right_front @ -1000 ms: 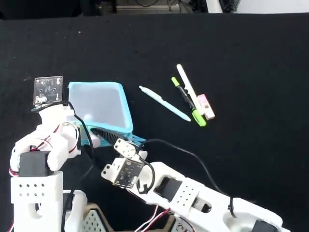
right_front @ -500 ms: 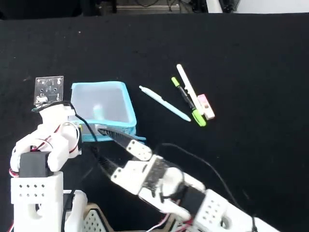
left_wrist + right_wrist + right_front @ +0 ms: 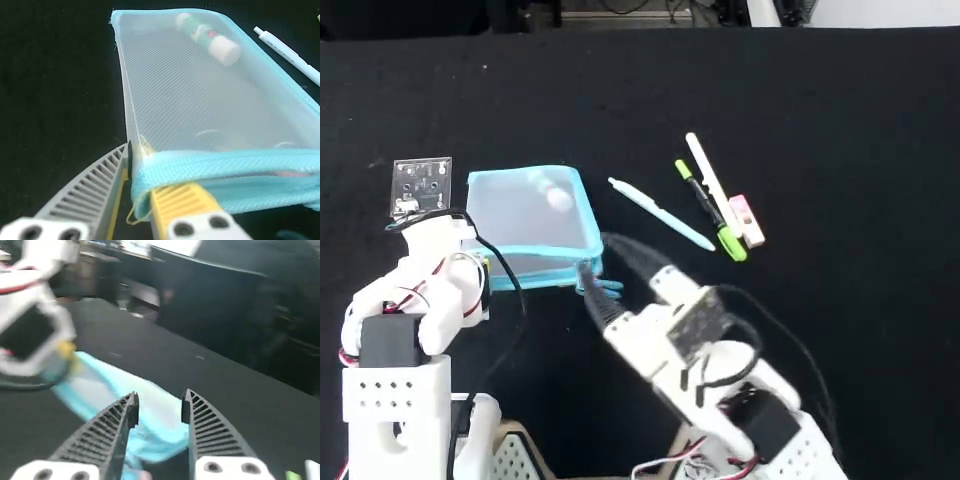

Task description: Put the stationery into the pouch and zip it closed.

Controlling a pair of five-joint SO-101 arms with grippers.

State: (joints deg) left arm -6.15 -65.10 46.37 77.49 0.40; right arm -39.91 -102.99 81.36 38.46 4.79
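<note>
High view: the mesh pouch (image 3: 535, 225), edged in blue, lies on the black bench (image 3: 820, 100) in front of the left arm. A glue stick (image 3: 551, 190) is already inside, at the far end. Well apart on the pouch's right lie the light-blue pen (image 3: 660, 213), the green highlighter (image 3: 710, 210), the white pen (image 3: 708, 178) and the pink eraser (image 3: 744, 220), the last three bunched together.

Left wrist view: the left gripper (image 3: 137, 185) has its fingers clamped on the pouch (image 3: 200, 100) at a corner of the zip edge, pinning it. The glue stick (image 3: 207, 32) shows through the mesh, with the light-blue pen (image 3: 287, 47) outside on the cloth.

Right wrist view: the right gripper (image 3: 157, 402) holds nothing, fingers parted by a moderate gap. The pouch (image 3: 125, 395) lies just beyond the tips, at its zip-side corner.

Step in hand, as judged: loading, at an early stage, with one item in, four out and the zip not yet drawn. The next move probably calls for the right gripper (image 3: 592, 262) to cross to the nearest pen and straddle its thin barrel low against the cloth, while the left arm's clamp steadies the pouch.
</note>
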